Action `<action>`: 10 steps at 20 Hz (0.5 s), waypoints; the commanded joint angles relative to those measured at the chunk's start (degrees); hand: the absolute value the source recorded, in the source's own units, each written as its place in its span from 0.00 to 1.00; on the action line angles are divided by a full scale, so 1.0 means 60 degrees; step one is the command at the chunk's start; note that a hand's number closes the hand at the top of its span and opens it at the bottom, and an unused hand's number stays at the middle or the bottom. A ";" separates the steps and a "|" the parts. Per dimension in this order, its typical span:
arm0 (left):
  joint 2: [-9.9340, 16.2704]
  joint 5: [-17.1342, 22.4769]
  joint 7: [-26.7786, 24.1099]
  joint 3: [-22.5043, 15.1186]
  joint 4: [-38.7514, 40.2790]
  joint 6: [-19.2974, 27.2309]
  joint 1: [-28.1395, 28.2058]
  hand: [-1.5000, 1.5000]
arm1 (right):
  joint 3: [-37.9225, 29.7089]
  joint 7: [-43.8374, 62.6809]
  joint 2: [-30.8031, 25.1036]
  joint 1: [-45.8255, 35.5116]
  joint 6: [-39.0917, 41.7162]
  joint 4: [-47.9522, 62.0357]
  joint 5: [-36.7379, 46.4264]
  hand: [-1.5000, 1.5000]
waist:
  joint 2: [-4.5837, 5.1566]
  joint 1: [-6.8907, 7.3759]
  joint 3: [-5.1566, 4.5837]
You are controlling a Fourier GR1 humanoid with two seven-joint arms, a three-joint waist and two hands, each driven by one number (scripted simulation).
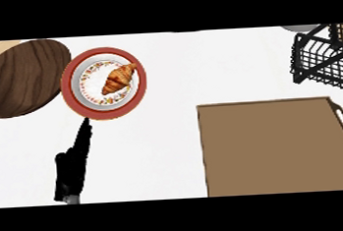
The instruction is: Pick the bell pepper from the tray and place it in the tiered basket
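The brown tray (278, 146) lies at the lower right with a pale handle along its right side, and its surface is bare. No bell pepper shows anywhere in the head view. The black wire tiered basket (320, 60) stands at the upper right, partly cut off by the view's edge. My left hand (74, 167) rests at the lower left, fingers straight and pointing up toward a plate, holding nothing. My right hand does not show.
A red-rimmed plate (74, 95) with a croissant (118, 79) sits at the upper left, just beyond my left fingertips. Beside it at the far left lies a round dark wooden board (23, 78). White counter runs between plate and tray.
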 commanded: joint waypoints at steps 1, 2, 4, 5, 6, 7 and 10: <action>-0.0364 -0.0257 -0.0163 -0.0290 0.0262 0.0195 0.0222 0.50 | 0.0770 0.1273 -0.0023 -0.1510 -0.0203 0.0104 0.0074 1.00 | 0.0068 0.0163 -0.0029; -0.0014 0.0187 -0.0200 0.0017 0.0084 -0.0301 0.0478 0.50 | 0.0988 0.1037 0.0072 -0.1514 -0.0292 0.0229 0.0203 1.00 | 0.0062 0.0150 -0.0026; -0.0207 -0.0243 0.0370 -0.0331 -0.0291 0.0044 0.0212 0.50 | 0.1398 0.1343 0.0378 -0.2162 -0.0695 0.0568 0.0408 1.00 | 0.0081 0.0221 -0.0021; -0.0113 -0.0216 0.0105 -0.0085 0.0075 0.0022 0.0071 0.50 | 0.1541 0.1388 0.0260 -0.2347 -0.0516 0.0661 0.0432 1.00 | 0.0071 0.0136 -0.0024; -0.0419 -0.0390 0.0524 -0.0361 0.0191 0.0174 -0.0535 0.50 | 0.1689 0.1283 0.0674 -0.2523 -0.1153 0.1123 0.0697 1.00 | 0.0119 0.0225 -0.0017; -0.0117 -0.0152 -0.0068 -0.0091 0.0097 -0.0079 0.0206 0.50 | 0.1919 0.1684 0.0628 -0.2930 -0.1049 0.0843 0.0751 1.00 | 0.0083 0.0206 -0.0025; -0.0201 -0.0152 -0.0104 0.0123 0.0630 0.0004 -0.0291 0.50 | 0.2273 0.1523 0.0511 -0.3811 -0.0717 0.1600 0.0932 1.00 | 0.0105 0.0197 -0.0023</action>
